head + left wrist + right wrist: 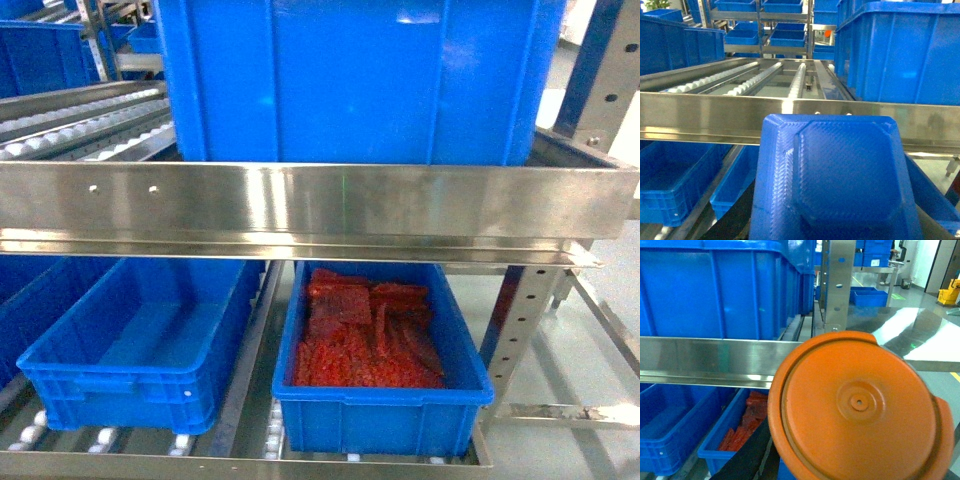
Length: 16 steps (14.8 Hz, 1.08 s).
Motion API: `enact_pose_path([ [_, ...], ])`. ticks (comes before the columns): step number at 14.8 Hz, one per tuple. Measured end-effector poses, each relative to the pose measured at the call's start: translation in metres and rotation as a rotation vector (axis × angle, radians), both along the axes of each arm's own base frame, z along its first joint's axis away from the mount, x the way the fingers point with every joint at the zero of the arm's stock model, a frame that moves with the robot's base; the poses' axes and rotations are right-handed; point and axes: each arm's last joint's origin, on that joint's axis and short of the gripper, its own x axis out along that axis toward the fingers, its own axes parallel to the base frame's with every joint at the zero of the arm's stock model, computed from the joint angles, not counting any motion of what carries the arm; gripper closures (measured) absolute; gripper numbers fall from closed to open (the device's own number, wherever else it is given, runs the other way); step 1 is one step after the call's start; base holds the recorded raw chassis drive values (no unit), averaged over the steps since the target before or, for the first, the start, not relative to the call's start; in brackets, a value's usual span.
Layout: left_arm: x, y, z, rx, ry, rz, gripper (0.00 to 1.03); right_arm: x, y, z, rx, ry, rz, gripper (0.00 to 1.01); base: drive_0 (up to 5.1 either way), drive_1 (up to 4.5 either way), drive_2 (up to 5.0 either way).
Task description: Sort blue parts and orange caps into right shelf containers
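Orange fills the lower right of the right wrist view: a round orange cap (860, 407) with a small raised centre sits very close before the camera and hides the right gripper's fingers, so I cannot tell if they are pinching it or how they stand. On the left wrist view a blue part (837, 177), a textured moulded piece with cut corners, covers the lower middle in the same way; the left gripper's fingers are not visible behind it and their state cannot be told.

Beyond both pieces runs a stainless steel rail (300, 200) across the front of the shelf. Under it, on the lower level with rollers, stand at least three blue crates side by side. The right crate (385, 395) holds a heap of red-orange pieces (365, 335) that fills most of its floor. The crate next to it shows only its bare blue floor. On the upper level, behind the rail, stands a large blue crate (360, 80); its inside is not visible. Neither gripper appears in the head view.
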Motion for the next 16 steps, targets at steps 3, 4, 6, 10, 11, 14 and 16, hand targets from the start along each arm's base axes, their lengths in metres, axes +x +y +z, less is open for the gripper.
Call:
enact_pose_path([
  [3,0.0000,0.0000,0.0001,0.000,-0.001,0.000,0.60,0.0000,0.0000,-0.0004,0.000,0.005,0.000,0.56,-5.1,2.38,2.4],
  [4,0.0000,0.0000,0.0000,0.000,0.000,0.000,0.60,0.0000,0.0000,-0.0005,0.000,0.005,0.000,0.56,-5.0,2.44,2.4],
  [6,0.0000,0.0000,0.0001,0.000,-0.002,0.000,0.60,0.0000,0.0000,-0.0006,0.000,0.006,0.000,0.56,-5.0,2.43,2.4],
  [10,0.0000,0.0000,-0.0001,0.000,0.001,0.000,0.60,0.0000,0.0000,-0.0006,0.000,0.006,0.000,0.56,-5.1,2.38,2.4],
  [11,0.0000,0.0001,0.0004,0.000,-0.004,0.002,0.60,0.0000,0.0000,0.0001,0.000,-0.002,0.000,0.56,-5.0,2.42,2.4],
  [14,0.0000,0.0000,0.0000,0.000,0.000,0.001,0.60,0.0000,0.0000,-0.0002,0.000,0.002,0.000,0.56,-5.1,2.38,2.4],
  [16,0.0000,0.0000,-0.0001,0.000,0.001,0.000,0.60,0.0000,0.0000,-0.0004,0.000,0.005,0.000,0.56,-4.9,2.59,2.6],
])
